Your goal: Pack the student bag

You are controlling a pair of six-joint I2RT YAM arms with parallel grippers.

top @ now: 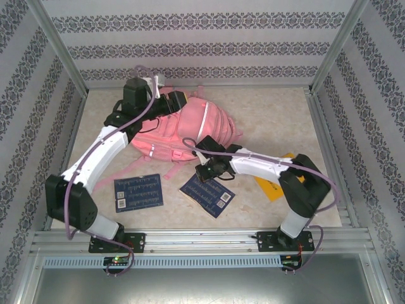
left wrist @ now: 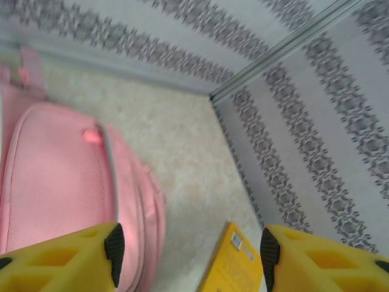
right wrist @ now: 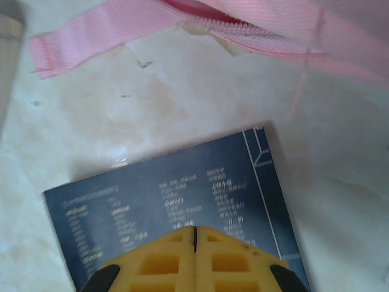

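Observation:
The student bag (top: 190,126), a large pink backpack, lies at the back middle of the table. My left gripper (top: 174,99) hovers over its far left end. In the left wrist view the bag (left wrist: 55,170) sits at the left, and the gripper (left wrist: 189,255) is open with nothing between its fingers. My right gripper (top: 204,170) is at the bag's near edge, above a dark blue booklet (top: 207,195). In the right wrist view that gripper (right wrist: 195,234) is shut, fingers pressed together over the booklet (right wrist: 170,213). The bag's zipper edge (right wrist: 237,29) and a pink strap (right wrist: 91,30) lie just beyond.
A second dark blue booklet (top: 138,192) lies at the near left. A yellow book (top: 271,188) sits partly under the right arm and also appears in the left wrist view (left wrist: 234,267). Patterned walls and metal frame posts (top: 57,44) enclose the table.

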